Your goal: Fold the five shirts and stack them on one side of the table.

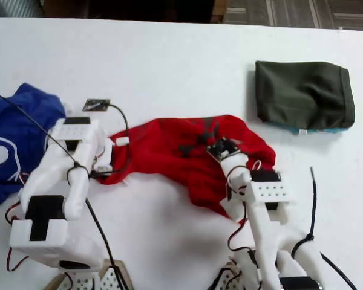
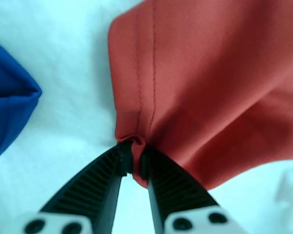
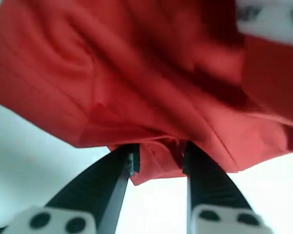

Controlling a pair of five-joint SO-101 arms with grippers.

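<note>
A red shirt (image 1: pixel 169 151) lies crumpled across the middle of the table. My left gripper (image 2: pixel 135 158) is shut on a stitched hem corner of the red shirt (image 2: pixel 200 87) at the shirt's left end. My right gripper (image 3: pixel 158 158) stands open at the near right edge of the red shirt (image 3: pixel 136 87), with a fold of cloth between its fingers. A blue shirt (image 1: pixel 12 139) with white print lies unfolded at the left edge, and its corner (image 2: pixel 10 107) is close to the left gripper. A folded dark green shirt (image 1: pixel 302 93) rests at the back right on a teal one (image 1: pixel 327 129).
The white table (image 1: pixel 169 60) is bare behind the red shirt and in front of it between the two arms. Black cables run over the left arm (image 1: pixel 54 181) and beside the right arm (image 1: pixel 272 217).
</note>
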